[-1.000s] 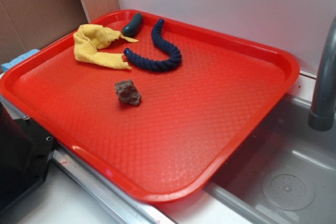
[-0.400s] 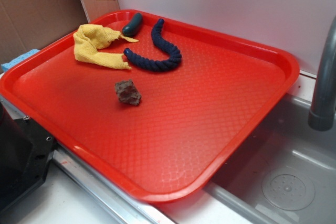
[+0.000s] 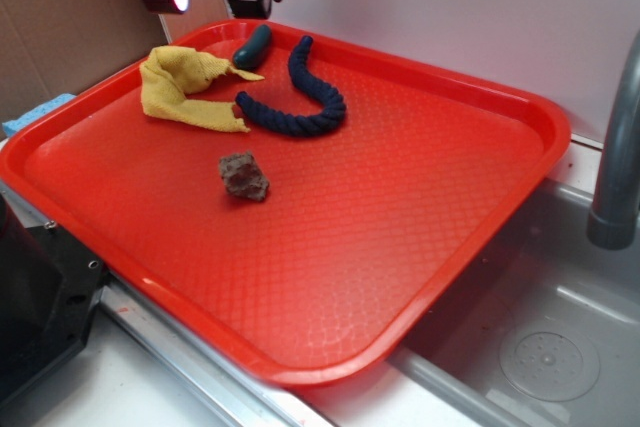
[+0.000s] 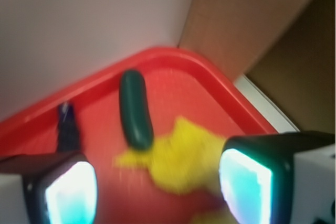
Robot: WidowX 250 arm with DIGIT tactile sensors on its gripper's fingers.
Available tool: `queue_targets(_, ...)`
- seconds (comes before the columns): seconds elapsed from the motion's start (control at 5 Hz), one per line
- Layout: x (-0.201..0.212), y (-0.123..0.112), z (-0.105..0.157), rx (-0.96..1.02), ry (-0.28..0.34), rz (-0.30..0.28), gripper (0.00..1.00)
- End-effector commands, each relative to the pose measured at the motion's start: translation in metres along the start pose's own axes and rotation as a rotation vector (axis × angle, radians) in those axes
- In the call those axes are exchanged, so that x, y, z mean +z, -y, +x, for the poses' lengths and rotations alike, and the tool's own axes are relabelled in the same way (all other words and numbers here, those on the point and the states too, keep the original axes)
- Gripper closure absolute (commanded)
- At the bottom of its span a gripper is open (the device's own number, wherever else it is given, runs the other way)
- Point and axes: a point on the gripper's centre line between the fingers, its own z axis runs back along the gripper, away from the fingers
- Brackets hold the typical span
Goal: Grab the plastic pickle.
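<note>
- Hovering above the tray's far corner, the claw (image 4: 157, 182) is spread wide and holds nothing.
- The plastic pickle (image 4: 135, 109) lies below, its near end touching the yellow cloth (image 4: 181, 158).
- It looks light, stiff and slippery; a pinch across its middle seems best.

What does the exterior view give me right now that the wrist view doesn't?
Only exterior: the brown lump mid-tray, the whole curve of the blue rope, the grey faucet and the sink. Both: the fingers spread apart, the brown cardboard behind the tray corner, the plastic pickle, the yellow cloth touching it, the red tray.
</note>
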Motion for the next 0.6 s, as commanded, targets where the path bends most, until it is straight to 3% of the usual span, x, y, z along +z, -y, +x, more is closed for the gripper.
queue_targets(0.0, -0.037, -0.007, 0.034, 0.060, 0.073, 0.033, 0.00)
queue_targets(0.4, -0.064, -0.009, 0.035, 0.061, 0.077, 0.067, 0.00)
